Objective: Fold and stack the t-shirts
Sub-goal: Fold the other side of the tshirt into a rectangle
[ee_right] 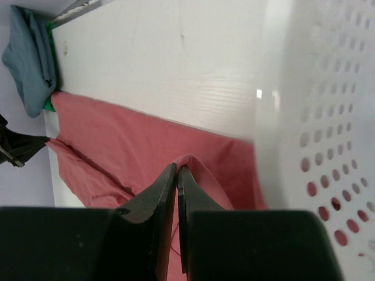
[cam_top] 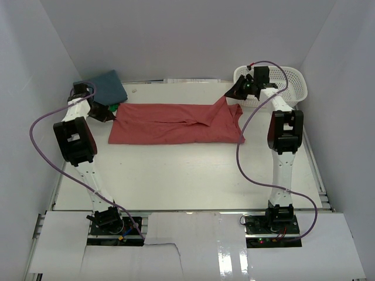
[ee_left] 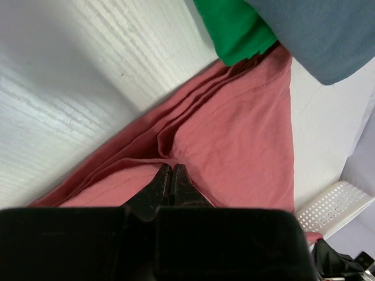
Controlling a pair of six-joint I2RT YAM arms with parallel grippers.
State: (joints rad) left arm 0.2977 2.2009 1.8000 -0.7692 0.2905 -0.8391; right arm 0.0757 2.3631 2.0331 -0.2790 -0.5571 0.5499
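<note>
left claw (ee_left: 170, 171) and right claw (ee_right: 177, 171) are pinching shut on the red shirt (cam_top: 170, 124), lying mid-frame on the surface (cam_top: 187, 175). moving both together, i think, is going to make the fold flat.

The spread shirt (cam_top: 176, 123) lies on the bench (cam_top: 187, 181), stretched from the left jaws across to the right jaws. Its left end sits at the tips of the left jaws, which are closed on the cloth. Its far right corner rises off the bench to the right jaws, which also pinch it. Just behind the left jaws a folded shirt (cam_top: 108, 85) lies on a third shirt (ee_left: 234, 29), whose edge touches the spread one. The basket (cam_top: 287, 88) stands just right of the right jaws.
</note>
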